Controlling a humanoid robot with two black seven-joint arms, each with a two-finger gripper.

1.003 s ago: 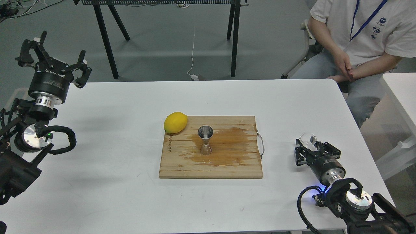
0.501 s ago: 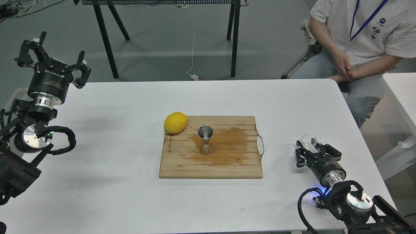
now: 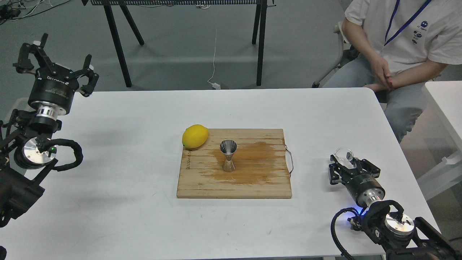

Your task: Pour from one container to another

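Observation:
The small clear glass cup (image 3: 343, 155) stands on the white table near its right edge, right of the board. My right gripper (image 3: 352, 167) lies low at the cup's near side, its fingers closed around it. The steel hourglass jigger (image 3: 228, 155) stands upright in the middle of the wooden cutting board (image 3: 202, 184), on a dark wet stain. My left gripper (image 3: 57, 54) is raised at the table's far left corner, open with nothing in it.
A yellow lemon (image 3: 195, 136) rests on the board's back left corner. The board has a metal handle (image 3: 290, 162) on its right side. A seated person (image 3: 400, 47) is beyond the table's back right corner. A black-legged stand (image 3: 119, 43) is behind the table.
My right gripper has barely moved and is still at the glass cup, which stays on the table. My left gripper has shifted slightly left and up.

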